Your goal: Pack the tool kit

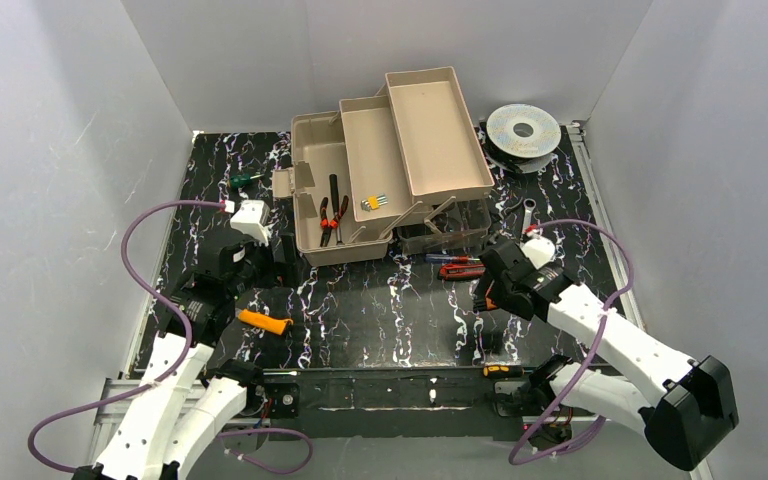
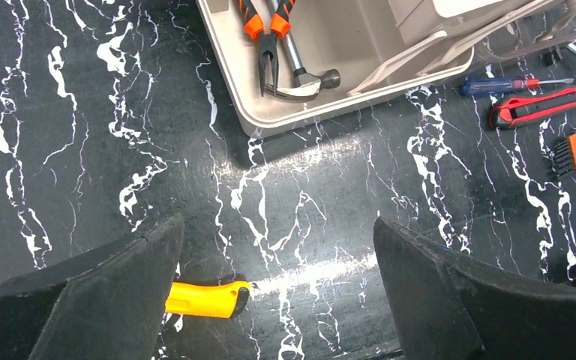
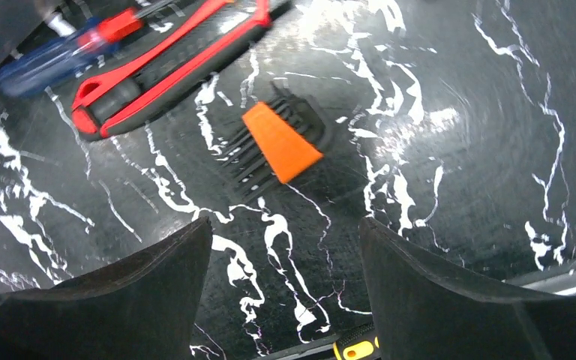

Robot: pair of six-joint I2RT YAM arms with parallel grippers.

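Left wrist view: the left end effector (image 2: 277, 240) hung released, its jaws wide apart and nothing between them, above the black marbled surface (image 2: 82, 112). A yellow handle (image 2: 206, 298) lay just inside the left finger, long axis across the picture, rounded end to the right and the rest hidden. Beyond it stood the front corner of the toolbox (image 2: 300, 112), with orange-handled pliers (image 2: 262, 30) and a hammer (image 2: 300, 71) already inside.

Right wrist view: the right end effector (image 3: 285, 232) was also released and empty, hovering over an orange bit holder (image 3: 279, 142) that lay flat on the surface. The holder's wedge ran diagonally from upper left to lower right, with its bits lying crosswise. Just beyond lay a red knife (image 3: 172, 64) and a blue screwdriver (image 3: 60, 56), side by side, both running lower left to upper right.

Top view: the toolbox sat open in the middle of the surface, its long axis running near to far and its trays (image 1: 438, 130) stepped up toward the back right. A wire spool (image 1: 523, 130) rested to the right of them.

By my reading, the step in hand was gathering the loose tools, and packing was only partly done. The right arm's next move would need a descent over the holder, with the wrist turned so the fingers close across its narrower width.
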